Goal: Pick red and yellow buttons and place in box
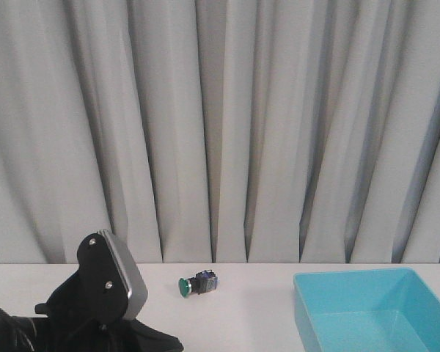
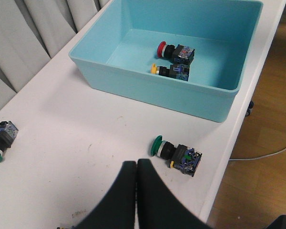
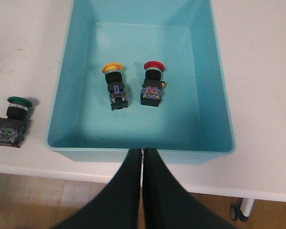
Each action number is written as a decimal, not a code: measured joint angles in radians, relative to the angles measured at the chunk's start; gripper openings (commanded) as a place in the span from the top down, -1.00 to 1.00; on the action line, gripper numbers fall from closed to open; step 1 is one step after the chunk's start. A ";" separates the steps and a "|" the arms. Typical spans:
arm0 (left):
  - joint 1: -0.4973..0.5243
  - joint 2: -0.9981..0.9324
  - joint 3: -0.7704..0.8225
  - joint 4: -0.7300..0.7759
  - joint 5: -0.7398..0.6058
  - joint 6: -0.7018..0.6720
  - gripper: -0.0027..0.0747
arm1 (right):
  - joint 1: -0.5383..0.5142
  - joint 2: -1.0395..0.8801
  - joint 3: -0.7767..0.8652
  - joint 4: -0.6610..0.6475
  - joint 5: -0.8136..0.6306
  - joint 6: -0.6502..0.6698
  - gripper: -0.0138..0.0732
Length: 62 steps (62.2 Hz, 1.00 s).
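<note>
Lying side by side in the turquoise box (image 3: 66, 86), the red button (image 3: 152, 88) and yellow button (image 3: 115, 88) are seen; both the left gripper (image 2: 136, 164) and right gripper (image 3: 142, 153) are pressed closed, empty.

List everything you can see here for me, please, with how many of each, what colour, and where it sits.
Box: one, turquoise-blue, on the white table near its edge.
Red button: one, red cap on a dark body, lying inside the box.
Yellow button: one, yellow cap on a dark body, inside the box beside the red one, not touching it.
Green buttons: two, green caps; one on the table just outside the box, one farther away.
Table: one, white.
Curtain: grey, behind the table.
Left gripper: black, shut, over the table.
Right gripper: black, shut, at the box's near wall.
</note>
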 measured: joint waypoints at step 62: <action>0.323 -0.918 0.816 0.670 -0.500 -0.843 0.95 | 0.000 0.000 0.000 0.000 0.000 0.000 0.70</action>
